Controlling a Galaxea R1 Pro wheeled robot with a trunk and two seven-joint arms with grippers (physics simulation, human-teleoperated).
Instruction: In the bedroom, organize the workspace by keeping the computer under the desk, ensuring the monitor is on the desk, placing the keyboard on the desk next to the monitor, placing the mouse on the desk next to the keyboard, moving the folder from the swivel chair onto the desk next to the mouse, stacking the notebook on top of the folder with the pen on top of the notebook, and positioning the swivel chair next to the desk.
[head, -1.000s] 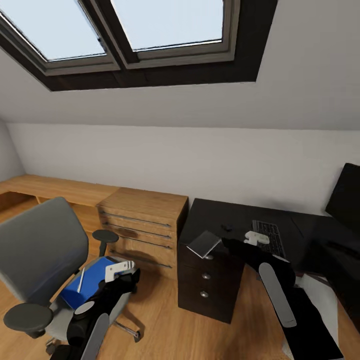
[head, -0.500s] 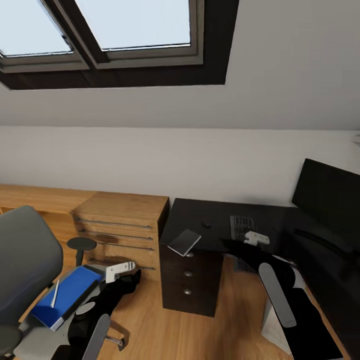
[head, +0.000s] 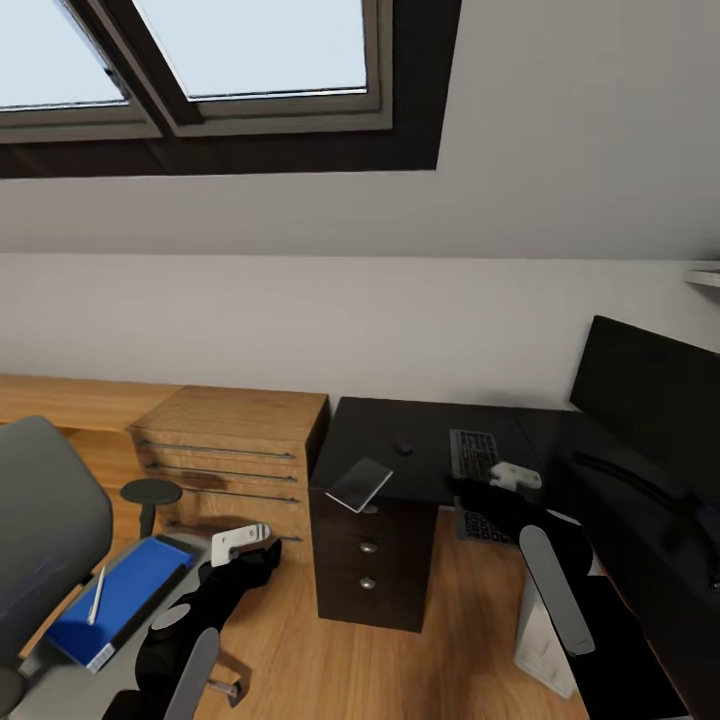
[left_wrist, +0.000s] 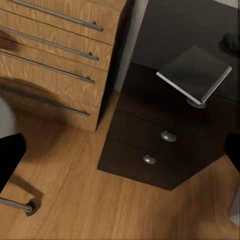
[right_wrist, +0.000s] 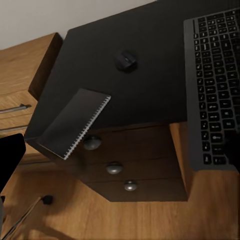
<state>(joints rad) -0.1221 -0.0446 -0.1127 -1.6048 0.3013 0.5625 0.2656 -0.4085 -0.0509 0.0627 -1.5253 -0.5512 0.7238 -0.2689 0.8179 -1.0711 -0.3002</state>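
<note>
Currently both tools hold nothing; whether their jaws are parted cannot be told; left tool (head: 240, 541) hangs near folder (head: 125, 592) and pen (head: 96, 595) on chair (head: 40, 520); right tool (head: 512, 474) hovers over keyboard (head: 474, 456); notebook (head: 359, 484) overhangs surface (head: 400, 470) edge; approach folder squarely, lift level so pen stays put.

desk (head: 420, 440) glossy black | folder (head: 125, 590) bright blue | notebook (head: 360, 484) grey
</note>
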